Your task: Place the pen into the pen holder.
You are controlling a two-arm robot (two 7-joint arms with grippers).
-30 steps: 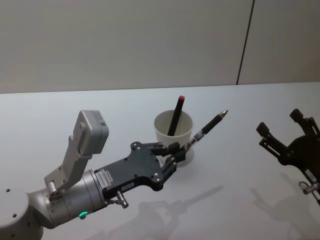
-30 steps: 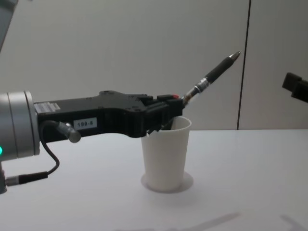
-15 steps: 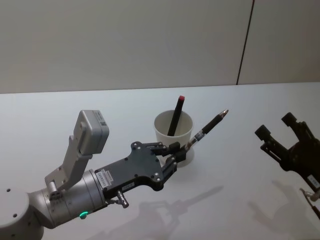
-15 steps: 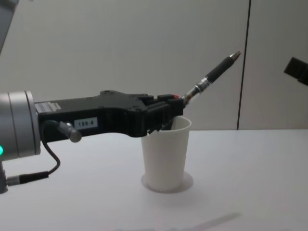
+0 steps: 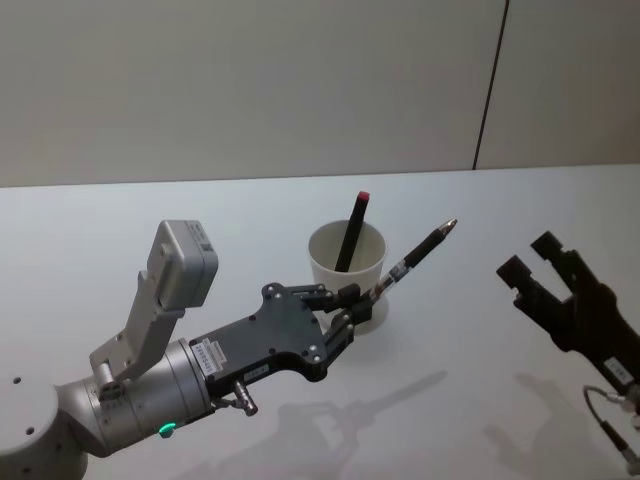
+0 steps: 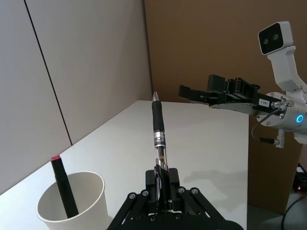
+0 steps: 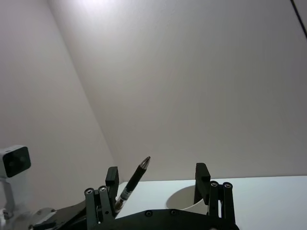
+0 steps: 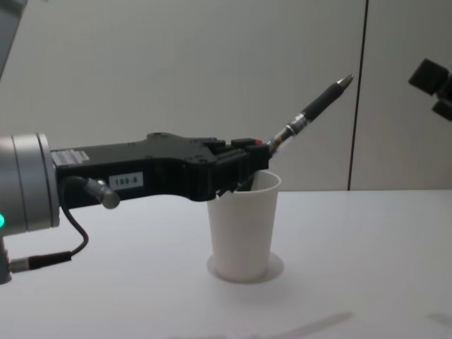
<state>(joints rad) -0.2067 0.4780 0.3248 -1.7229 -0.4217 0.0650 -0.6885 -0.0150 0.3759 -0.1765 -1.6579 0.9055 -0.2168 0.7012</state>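
My left gripper (image 5: 356,302) is shut on the lower end of a black pen (image 5: 418,250). The pen slants up and to the right, its tip beyond the rim of the pen holder (image 5: 346,262), a white paper cup. From the side, the gripper (image 8: 253,164) sits level with the cup's (image 8: 244,226) rim, the pen (image 8: 312,107) rising above it. Inside the cup leans a second black pen with a red end (image 5: 354,228). In the left wrist view the held pen (image 6: 158,132) stands beside the cup (image 6: 88,191). My right gripper (image 5: 530,258) hovers open at the right, apart from both.
The cup stands on a plain white table (image 5: 470,350) in front of a grey wall with a dark vertical seam (image 5: 490,85). Open tabletop lies between the cup and the right gripper (image 8: 432,81).
My right gripper has risen, turned and shifted left toward the cup. The left gripper, its pen and the cup have not moved.
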